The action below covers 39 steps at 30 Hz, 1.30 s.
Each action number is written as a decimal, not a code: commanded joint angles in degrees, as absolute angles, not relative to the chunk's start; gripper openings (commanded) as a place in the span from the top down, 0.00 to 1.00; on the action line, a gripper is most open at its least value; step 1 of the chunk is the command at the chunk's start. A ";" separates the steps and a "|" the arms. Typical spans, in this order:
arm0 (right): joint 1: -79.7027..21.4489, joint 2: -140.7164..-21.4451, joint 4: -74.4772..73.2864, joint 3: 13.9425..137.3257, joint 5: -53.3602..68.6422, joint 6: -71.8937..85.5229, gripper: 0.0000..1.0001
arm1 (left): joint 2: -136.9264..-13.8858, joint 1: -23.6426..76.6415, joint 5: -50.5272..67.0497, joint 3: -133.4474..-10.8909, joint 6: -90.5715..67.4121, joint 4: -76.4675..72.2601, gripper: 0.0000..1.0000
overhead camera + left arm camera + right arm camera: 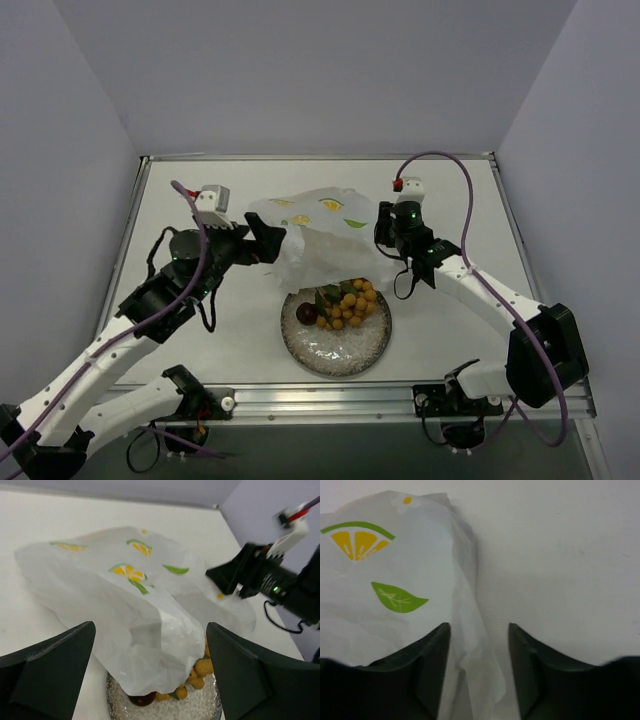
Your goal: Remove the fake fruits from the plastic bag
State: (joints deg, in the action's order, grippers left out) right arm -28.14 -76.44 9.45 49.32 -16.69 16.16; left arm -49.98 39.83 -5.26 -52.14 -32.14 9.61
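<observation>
The plastic bag (150, 630) hides only the far edge of the plate (165, 711).

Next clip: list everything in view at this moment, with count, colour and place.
plastic bag: 1, white with citrus prints, mid-table, overhanging the plate's far edge
plate: 1, speckled glass, near-centre of table
berry bunch: 1, yellow-orange with green leaves, on the plate
maroon ball: 1, dark, on the plate, left of the berries
table: 1, white
left pincer: 1, black, open, astride the bag
right pincer: 1, black, closing, at the bag's right edge

Crumpled plastic bag (318, 238) (citrus-printed) overhangs berry bunch (352, 301) and maroon ball (307, 313).
</observation>
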 commanded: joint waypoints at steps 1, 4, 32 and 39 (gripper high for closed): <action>-26.99 -76.72 15.03 51.50 -6.69 15.82 0.60 | -47.02 39.29 -12.03 -59.93 -27.52 16.00 0.08; -25.15 -77.34 16.34 52.91 -1.77 16.79 0.93 | -52.26 38.85 -14.23 -65.97 -25.06 16.52 0.08; -17.23 -86.49 29.44 53.35 9.67 14.59 1.00 | -110.12 4.66 29.88 -77.35 -52.72 -4.29 0.10; -17.40 -87.10 29.53 53.61 11.69 15.73 1.00 | -114.08 5.62 28.74 -77.96 -54.23 -10.80 0.37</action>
State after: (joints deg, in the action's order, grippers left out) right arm -17.54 -88.05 26.83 53.04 9.82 15.09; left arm -113.69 5.21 28.71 -76.29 -52.36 -4.51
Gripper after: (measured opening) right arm 0.002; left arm 0.684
